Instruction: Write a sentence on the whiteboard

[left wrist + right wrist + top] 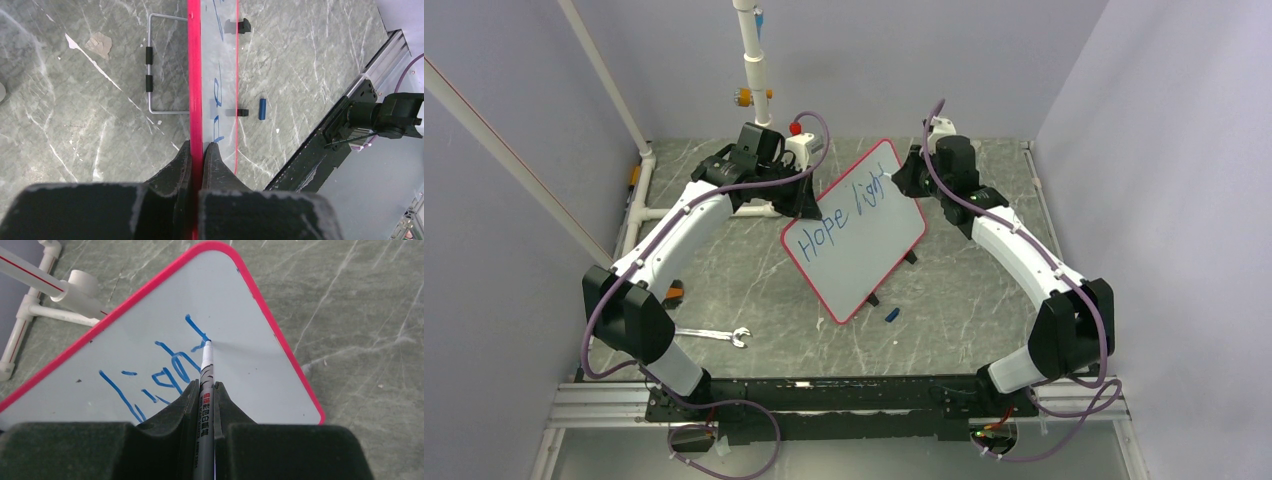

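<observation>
The whiteboard (864,250), white with a red border, stands tilted mid-table on small black feet (873,298). The sentence (844,208) in blue reads "Hope ligh" with a further stroke forming. My left gripper (796,205) is shut on the whiteboard's red edge (195,100) at its far left side. My right gripper (904,178) is shut on a grey marker (206,390), whose tip (208,342) touches the whiteboard (240,355) at the end of the blue strokes (170,365). A blue marker cap (891,314) lies on the table near the board's front corner.
A wrench (714,334) lies at the front left. A white pipe stand (754,70) rises at the back, its base (30,300) beside the board. A wire stand (150,65) props the board's back. The black rail (844,395) runs along the near edge.
</observation>
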